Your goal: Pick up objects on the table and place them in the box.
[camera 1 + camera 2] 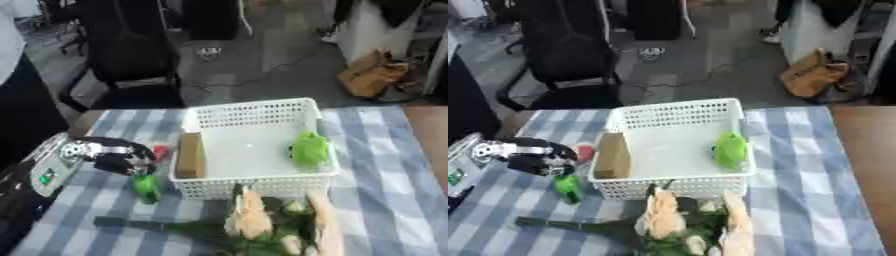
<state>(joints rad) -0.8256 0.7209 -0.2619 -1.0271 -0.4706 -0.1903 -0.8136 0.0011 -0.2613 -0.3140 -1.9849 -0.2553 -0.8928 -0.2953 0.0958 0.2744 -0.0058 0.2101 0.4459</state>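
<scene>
A white mesh basket (249,105) stands in the middle of the checked tablecloth. Inside it a brown box (189,155) leans on the left wall and a green soft object (310,148) lies at the right wall. My left hand (122,155) is just left of the basket, its fingers curled downward. A small green object (146,187) stands right under those fingers, its top meeting them. Beside the hand, against the basket, is a small red thing (161,151). A bunch of flowers (249,215) with a long green stem lies in front of the basket. My right hand does not show.
The blue-and-white cloth (385,190) is bare to the right of the basket, with a brown table edge (429,130) beyond. A black office chair (131,55) and a brown bag (372,75) stand on the floor behind the table.
</scene>
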